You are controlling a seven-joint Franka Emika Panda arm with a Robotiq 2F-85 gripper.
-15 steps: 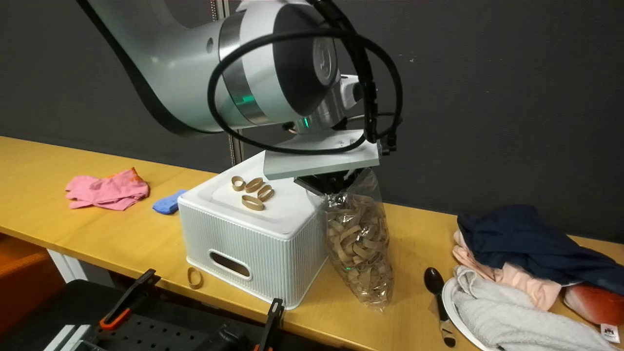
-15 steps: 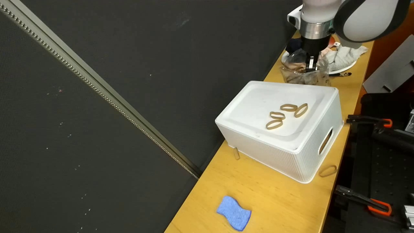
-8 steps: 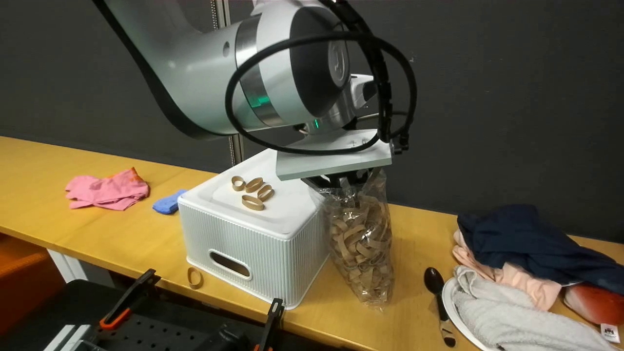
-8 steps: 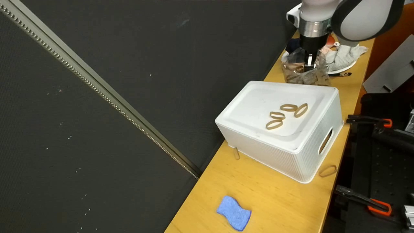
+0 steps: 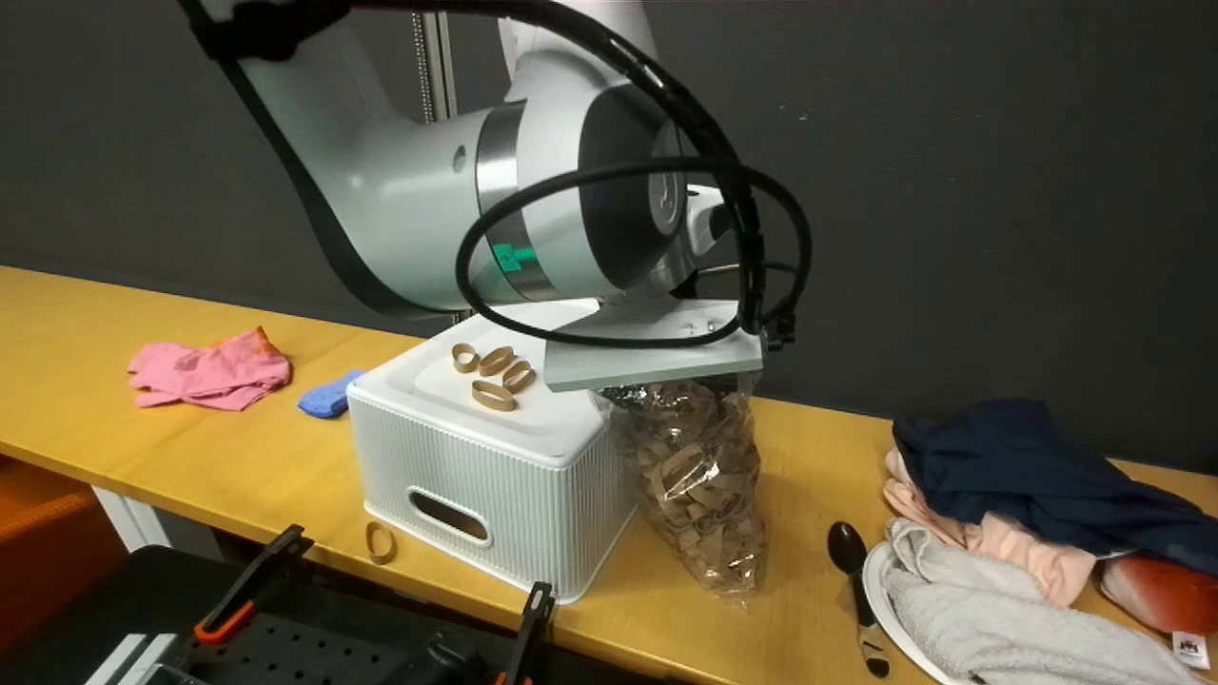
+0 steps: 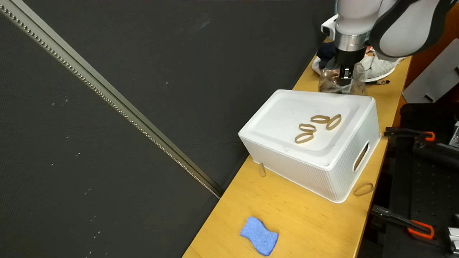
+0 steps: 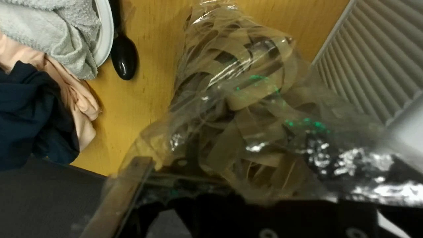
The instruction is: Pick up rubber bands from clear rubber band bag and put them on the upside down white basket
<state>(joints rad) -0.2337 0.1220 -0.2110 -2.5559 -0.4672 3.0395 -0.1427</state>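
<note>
"Surface?"
"Wooden table [image 5: 814, 476]. At the near edge, in an exterior view, one loose rubber band [image 5: 372, 544] lies."
"Next?"
"White basket [image 5: 476, 457], inverted, four rubber bands [image 5: 494, 400] on top."
"To the right?"
"Clear bag [image 5: 704, 495], just beside it, holding more bands [image 7: 228, 142]; gripper [image 6: 345, 77] at the bag's top, jaws apart."
"Far side?"
"Blue sponge [image 5: 329, 394] at left; dark wall [image 5: 952, 238] behind."

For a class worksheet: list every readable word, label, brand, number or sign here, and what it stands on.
No text can be read.
Small white tag on the rounded red-and-white object: dark marks, too small to read.
Brown patch on the black spoon: dark marks, too small.
Grey oval cap on the pale robot arm: faint mark, unclear.
Pale curved marks at the wrist view's bottom: blurred, perhaps not writing.
</note>
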